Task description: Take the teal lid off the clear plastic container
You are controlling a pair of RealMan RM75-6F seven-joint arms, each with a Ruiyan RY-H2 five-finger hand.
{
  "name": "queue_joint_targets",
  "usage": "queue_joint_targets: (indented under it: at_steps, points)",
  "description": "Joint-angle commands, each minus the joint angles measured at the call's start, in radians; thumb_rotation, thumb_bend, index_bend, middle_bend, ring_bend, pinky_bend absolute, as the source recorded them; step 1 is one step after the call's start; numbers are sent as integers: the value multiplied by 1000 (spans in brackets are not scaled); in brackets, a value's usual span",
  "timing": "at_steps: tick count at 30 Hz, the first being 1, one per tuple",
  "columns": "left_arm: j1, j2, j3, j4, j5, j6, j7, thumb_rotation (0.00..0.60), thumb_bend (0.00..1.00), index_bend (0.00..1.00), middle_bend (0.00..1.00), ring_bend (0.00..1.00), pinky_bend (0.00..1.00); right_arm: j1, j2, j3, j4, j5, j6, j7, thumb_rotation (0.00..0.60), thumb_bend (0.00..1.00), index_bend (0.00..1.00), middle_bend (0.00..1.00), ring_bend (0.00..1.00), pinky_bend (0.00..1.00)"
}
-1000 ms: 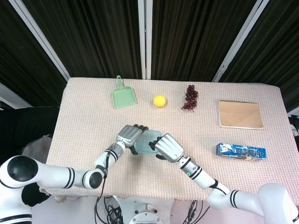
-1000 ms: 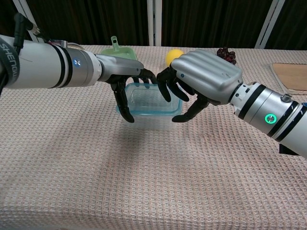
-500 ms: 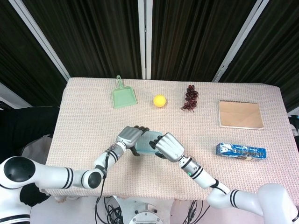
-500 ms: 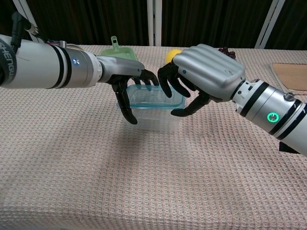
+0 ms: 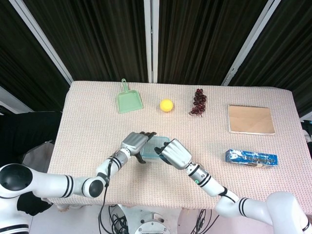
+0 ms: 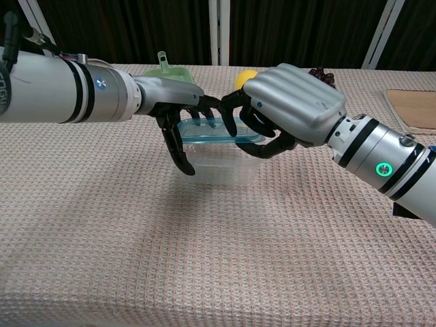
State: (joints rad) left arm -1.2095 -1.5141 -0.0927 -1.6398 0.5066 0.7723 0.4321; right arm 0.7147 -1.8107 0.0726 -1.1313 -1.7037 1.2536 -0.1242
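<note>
Chest view: teal lid [image 6: 216, 131] tilted, right edge raised off clear plastic container [image 6: 219, 163], left edge seemingly seated. Container near-centre on counter [image 6: 204, 259], between both robot hands. Right robot hand [image 6: 286, 112] grips lid's right rim, fingers curled under edge. Left robot hand [image 6: 178, 112] clamps container's left side, thumb down near wall, steadying it. Lid's long axis runs left-right; right robot hand nearer the lifted edge, so peel likely goes up and rightward. Far side: green dustpan [image 5: 129, 101], yellow ball [image 5: 166, 105], grapes [image 5: 198, 102].

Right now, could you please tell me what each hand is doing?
Left hand: holding the container.
Right hand: holding the lid.
</note>
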Motion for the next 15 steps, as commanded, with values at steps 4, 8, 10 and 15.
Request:
queue_joint_targets:
  at_steps: [4, 8, 10, 15]
  points:
    - [14, 9, 2, -12, 32, 25, -6, 600, 0, 17, 142, 107, 270, 5, -7, -1, 16, -2, 5, 30, 600, 729, 631, 793, 775, 1000]
    - [21, 14, 13, -20, 43, 47, 8, 600, 0, 6, 124, 78, 229, 10, -14, 0, 38, -13, 25, 64, 600, 903, 717, 825, 805, 1000]
    - [27, 15, 16, -26, 48, 60, 11, 600, 0, 6, 121, 64, 203, 12, -14, 0, 46, -14, 29, 80, 600, 944, 755, 840, 821, 1000]
    - [41, 18, 21, -33, 66, 79, 15, 600, 0, 6, 115, 54, 179, 14, -12, 4, 53, -22, 50, 84, 600, 993, 791, 862, 835, 1000]
